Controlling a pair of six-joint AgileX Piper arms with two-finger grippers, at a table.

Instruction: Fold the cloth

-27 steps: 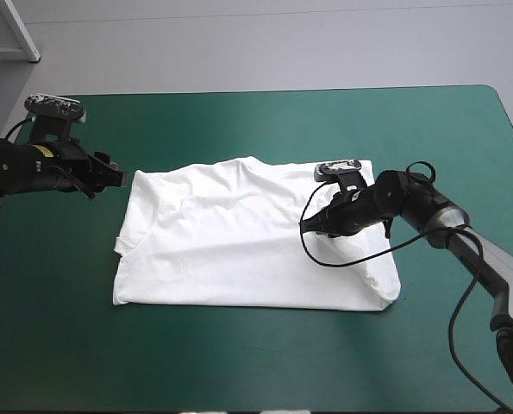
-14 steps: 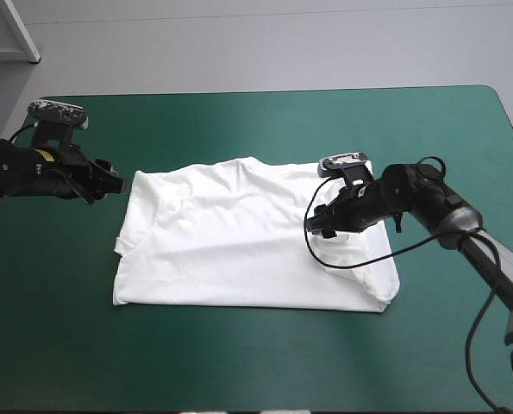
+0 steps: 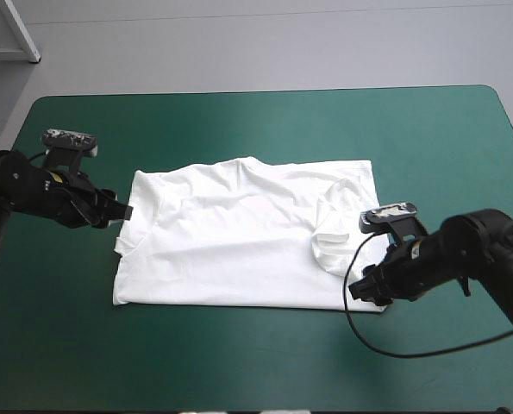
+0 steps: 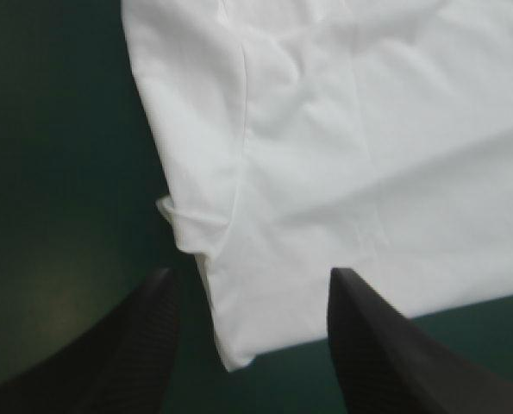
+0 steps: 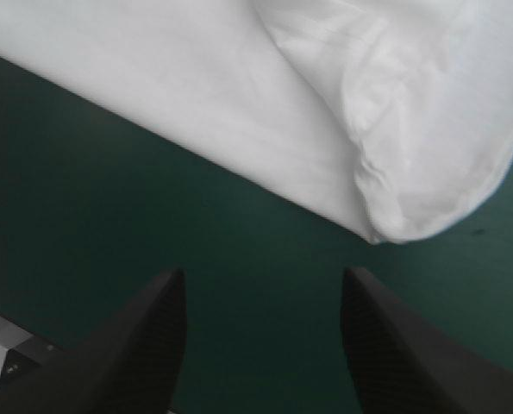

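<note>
- In the middle of the teal-green covered surface (image 3: 256,121), the white short-sleeved fabric T-shirt (image 3: 230,241) lies spread flat, its neck toward the far edge.
- The right arm's broad black curved fingers (image 5: 144,345) hung over the shirt's right half just before. They have now drawn back toward the near edge and sit at the shirt's near right corner.
- Where they were, a folded-in right sleeve (image 3: 329,246) now rests as a soft lump on the shirt's body, with nothing touching it.
- In the right wrist view these fingers stand well apart and hold nothing. Bare cover lies between them, and the shirt's rounded folded edge is just ahead.
- The left arm's black fingers (image 4: 144,345) have slid a little along the shirt's left edge, away from the far left corner and toward the near side.
- They too are spread wide and empty. In the left wrist view a corner of the shirt shows between them, with a small tucked fold of cloth just ahead.
- For the task, I judge the right sleeve fold set down and let go, so that step looks finished.
- The rest of the shirt is still one flat sheet, so most of the folding remains.
- With both pairs of fingers parted at opposite edges, the arms seem to be lining up for a fresh grasp. Which edge goes over first cannot be told from here.
- The loose sleeve lump could slip open if the cloth under it is dragged.
</note>
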